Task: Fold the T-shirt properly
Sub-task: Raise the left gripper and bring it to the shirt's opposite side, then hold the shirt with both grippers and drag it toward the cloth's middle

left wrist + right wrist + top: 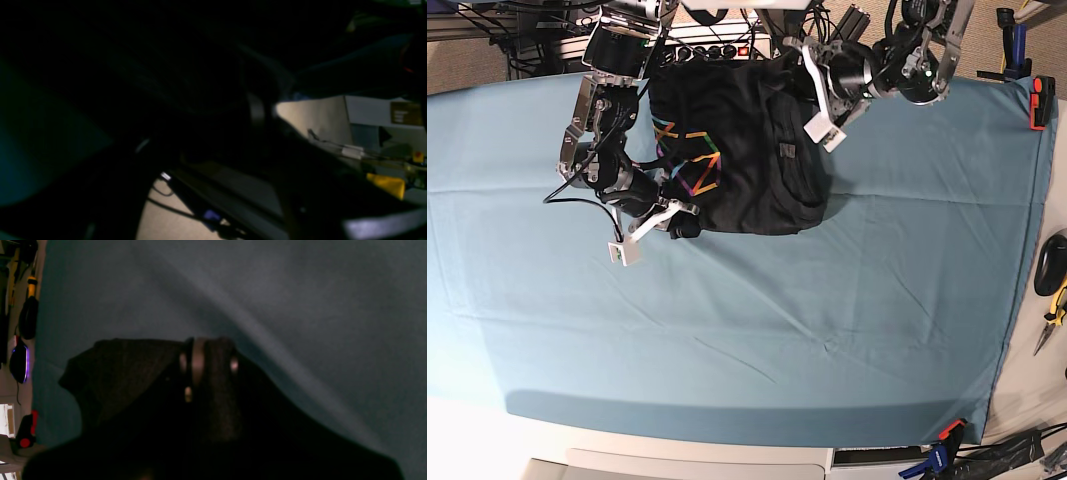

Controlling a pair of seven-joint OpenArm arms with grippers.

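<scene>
The T-shirt (742,150) sits at the twelve o'clock edge of the table cloth (827,320) in the base view, bunched into a rough dark block with its rainbow line graphic (689,160) showing on the nine o'clock side. The right gripper (677,218) is down at the shirt's seven o'clock corner, and the right wrist view shows its fingers (196,360) pinched tight on a fold of black cloth (133,380), teal cloth spread out beyond. So that one is gripping the T-shirt. Over at one o'clock, the left gripper (812,65) is at the shirt's top corner near the table's far edge. Its wrist view is almost all darkness, black fabric (186,86) filling most of it, floor and clutter showing past the table at four o'clock. Whether those jaws hold the fabric or just stand wide over it, I cannot tell. A red clamp (1039,100) sits on the cloth's edge at two o'clock.
</scene>
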